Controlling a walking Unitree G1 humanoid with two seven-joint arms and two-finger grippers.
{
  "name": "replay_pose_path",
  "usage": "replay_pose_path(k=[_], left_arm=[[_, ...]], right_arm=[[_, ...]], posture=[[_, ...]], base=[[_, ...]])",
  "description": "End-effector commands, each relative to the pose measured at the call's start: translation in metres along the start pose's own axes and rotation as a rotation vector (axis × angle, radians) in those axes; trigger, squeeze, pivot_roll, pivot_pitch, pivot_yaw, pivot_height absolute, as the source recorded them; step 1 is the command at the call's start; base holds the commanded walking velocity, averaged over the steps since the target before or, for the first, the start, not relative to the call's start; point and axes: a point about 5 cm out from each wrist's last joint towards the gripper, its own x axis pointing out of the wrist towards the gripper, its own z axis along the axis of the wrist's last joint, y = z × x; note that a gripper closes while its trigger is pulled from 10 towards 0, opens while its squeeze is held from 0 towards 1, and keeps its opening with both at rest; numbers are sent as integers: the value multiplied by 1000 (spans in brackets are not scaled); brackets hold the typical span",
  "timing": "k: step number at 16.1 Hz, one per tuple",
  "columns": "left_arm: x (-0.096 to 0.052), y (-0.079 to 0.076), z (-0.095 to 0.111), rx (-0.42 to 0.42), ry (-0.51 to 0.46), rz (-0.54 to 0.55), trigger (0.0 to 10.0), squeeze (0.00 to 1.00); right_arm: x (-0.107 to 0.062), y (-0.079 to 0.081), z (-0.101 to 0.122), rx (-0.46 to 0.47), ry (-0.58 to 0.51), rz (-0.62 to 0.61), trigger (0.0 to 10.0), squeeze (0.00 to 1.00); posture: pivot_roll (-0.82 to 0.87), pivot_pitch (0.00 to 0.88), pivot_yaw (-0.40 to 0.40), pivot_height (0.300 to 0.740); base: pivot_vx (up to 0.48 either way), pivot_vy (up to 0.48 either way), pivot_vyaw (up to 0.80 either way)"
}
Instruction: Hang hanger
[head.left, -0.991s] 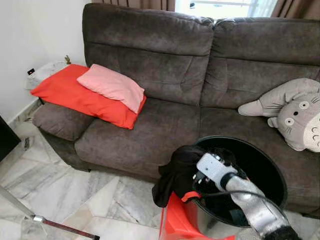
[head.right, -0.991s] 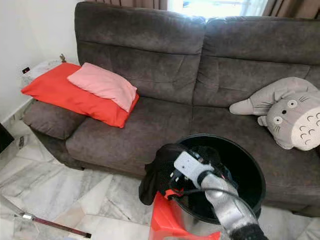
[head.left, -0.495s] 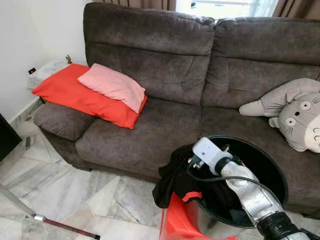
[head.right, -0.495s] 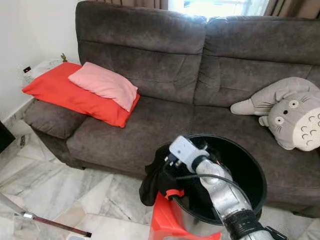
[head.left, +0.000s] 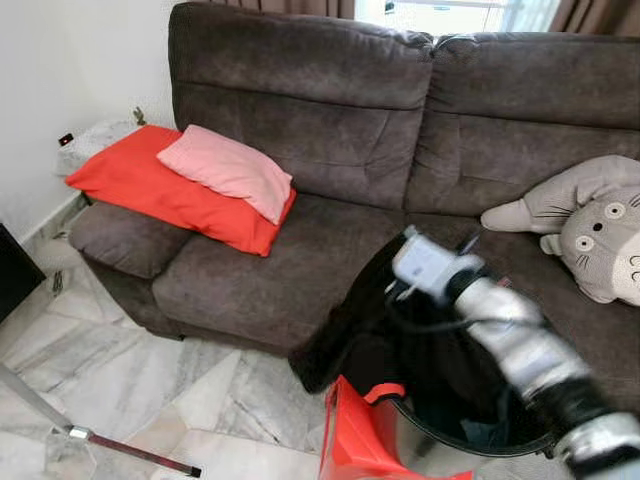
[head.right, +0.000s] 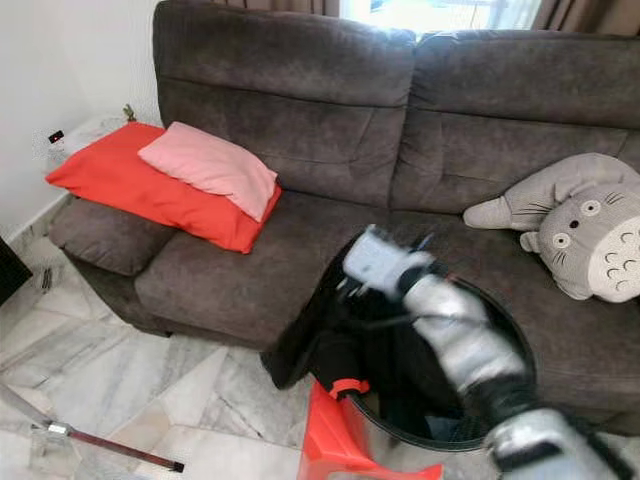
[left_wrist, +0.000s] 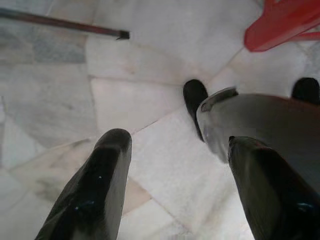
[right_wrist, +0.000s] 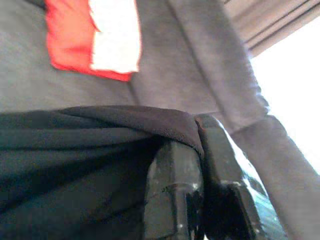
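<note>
Hanger is not something I can make out anywhere; what my right pincer (right_wrist: 200, 165) has is a black garment (head.left: 370, 320), its two fingers closed on a fold of the cloth, which drapes over their tips in the right wrist view. I hold it raised above the black bin (head.left: 500, 430), over the rim nearest the sofa (head.left: 300, 150), but the cloth still hangs down into the bin, with only part of it over the left rim; lifted higher, I judge, it can clear the rim rather than drag across it. Whether a hanger sits inside the garment I cannot tell, since the folds hide everything. The bin stands just in front of the sofa seat, with a red plastic stool (head.left: 355, 440) touching its near side. On the sofa, well away from the bin, lie a red cushion (head.left: 150, 190) with a pink pillow (head.left: 225, 170) on top, and a grey plush toy (head.left: 590, 230) at the other end. My left pincer (left_wrist: 170, 165) hangs idle near the floor beside the bin, fingers spread apart and empty.
</note>
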Motion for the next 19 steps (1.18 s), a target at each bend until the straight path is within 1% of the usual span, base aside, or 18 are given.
replay_pose_path(k=[1,2,3,4,5,6,7,8,9,10,12,13,14,15,16,17,18,19], left_arm=[[-1,1,-8,1,21,-5,10000,0],[-2,1,-9,1,23,-4,10000,0],[-2,2,-10,1,26,-3,10000,0],[-2,2,-11,3,26,-3,10000,0],[-2,1,-11,6,27,-4,10000,0],[-2,0,-11,8,26,-5,10000,0],[-1,-3,-10,10,25,-7,10000,0],[0,-10,-8,13,20,-14,10000,0],[2,-18,-5,14,11,-22,10000,0],[2,-21,-3,14,8,-25,10000,0],[3,-22,-1,14,3,-22,10000,0],[2,-20,-1,12,1,-18,10000,0],[2,-19,-2,11,1,-19,10000,0],[2,-20,-2,11,1,-23,10000,0],[2,-19,-2,3,-3,-22,10000,0],[2,-19,-2,3,-4,-22,10000,0],[2,-19,-3,4,-3,-23,10000,0],[2,-18,-3,5,-3,-23,10000,0]], right_arm=[[1,-17,0,-30,1,-61,0,0],[1,-22,-2,-40,6,-75,0,0],[-1,-39,-7,-104,16,-116,0,0],[-2,-42,-8,-111,18,-125,0,0],[-2,-55,-9,-142,10,-163,0,0],[-1,-61,-6,-155,-15,-178,0,0],[1,-64,4,-137,-69,-189,0,0],[4,-66,17,-88,-148,-212,0,0],[6,-64,27,-74,-210,-219,0,0],[8,-62,33,-76,-252,-223,0,0],[12,-55,40,-92,-296,-196,0,0],[17,-44,44,-43,-317,-144,0,0],[20,-37,43,-33,-303,-115,0,0],[21,-30,40,-48,-283,-103,0,0],[21,-28,31,-45,-242,-114,0,0],[20,-31,18,-39,-165,-142,0,0],[18,-38,1,-79,-39,-186,0,0],[12,-49,-15,-73,66,-252,0,0]], posture=[[-106,60,37,740],[-107,60,39,740],[-107,60,43,740],[-107,60,43,740],[-109,60,45,740],[-113,60,46,740],[-113,59,46,740],[-110,61,48,740],[-105,60,50,740],[-100,61,50,740],[-97,59,49,740],[-93,58,46,740],[-91,59,47,740],[-79,58,47,740],[-79,58,47,740],[-75,58,46,740],[-76,60,47,740],[-76,61,47,740]], base=[[0,0,0],[0,0,0],[0,0,0],[0,0,0],[0,0,0],[0,0,0],[0,0,0],[0,0,0],[0,0,0],[0,0,0],[0,0,0],[0,0,0],[0,0,0],[0,0,0],[0,0,0],[0,0,0],[0,0,0],[0,0,0]])
